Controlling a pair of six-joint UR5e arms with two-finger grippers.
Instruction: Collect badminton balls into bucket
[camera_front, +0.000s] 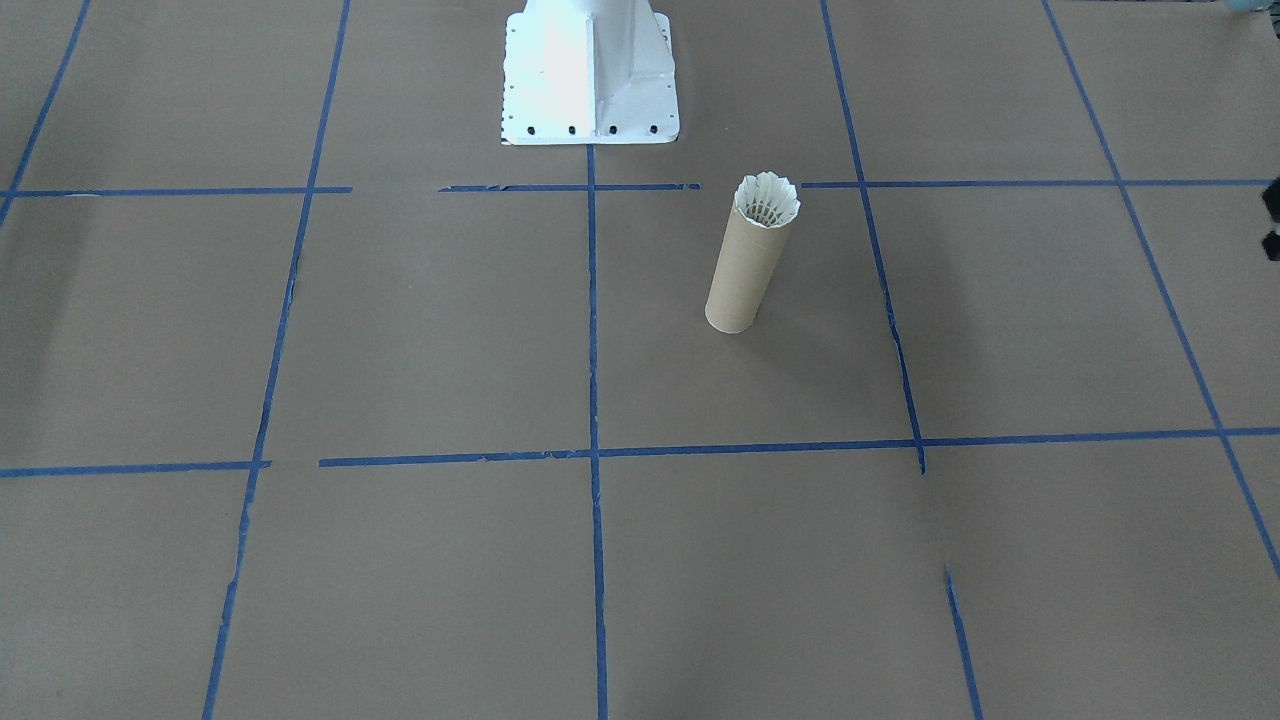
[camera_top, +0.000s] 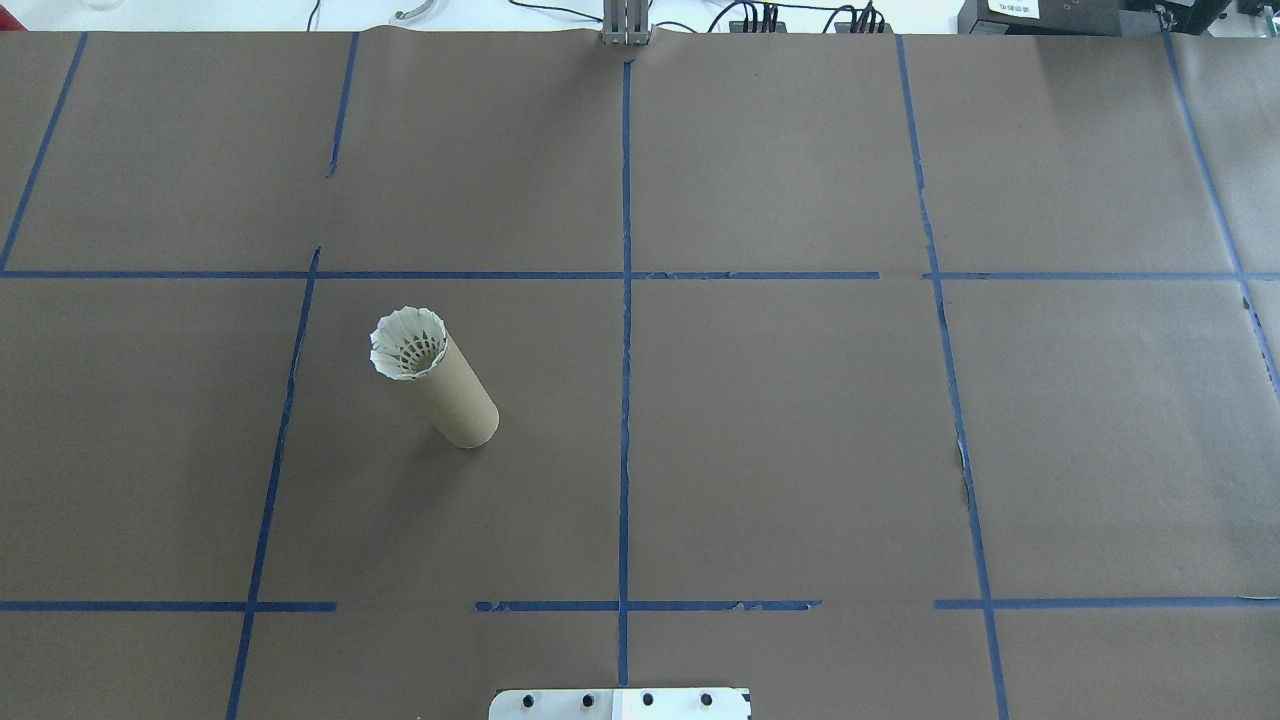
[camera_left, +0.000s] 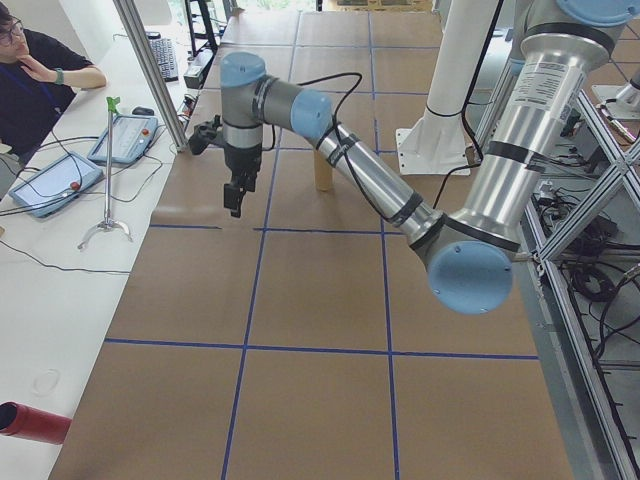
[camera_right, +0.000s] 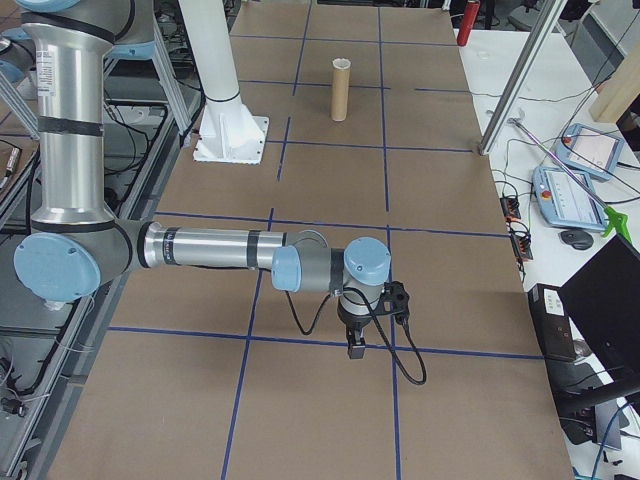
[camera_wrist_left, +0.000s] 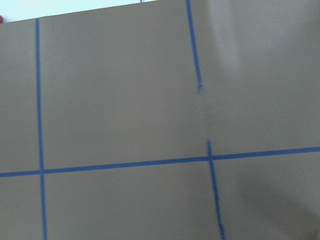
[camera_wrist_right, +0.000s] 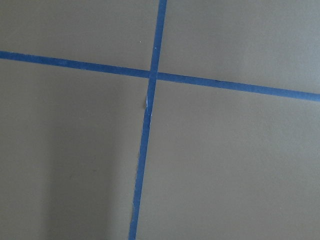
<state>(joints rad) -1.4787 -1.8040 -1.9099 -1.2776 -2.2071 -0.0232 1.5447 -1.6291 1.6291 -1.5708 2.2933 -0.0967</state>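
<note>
Brown tube (camera_top: 455, 395) upright, shuttlecock (camera_top: 408, 343) in mouth

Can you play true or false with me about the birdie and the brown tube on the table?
1. The tall brown cardboard tube is standing upright. True.
2. The small white feather shuttlecock is lying on the table beside the tube. False: it sits in the tube's mouth, feathers pointing up.
3. A gripper is squeezing the tube. False: nothing touches it; both arms show only in the side views, away from the tube.
4. Blue tape lines cross the brown table cover. True.
5. More shuttlecocks wait on the table. False: the only one in sight is in the tube.
</note>
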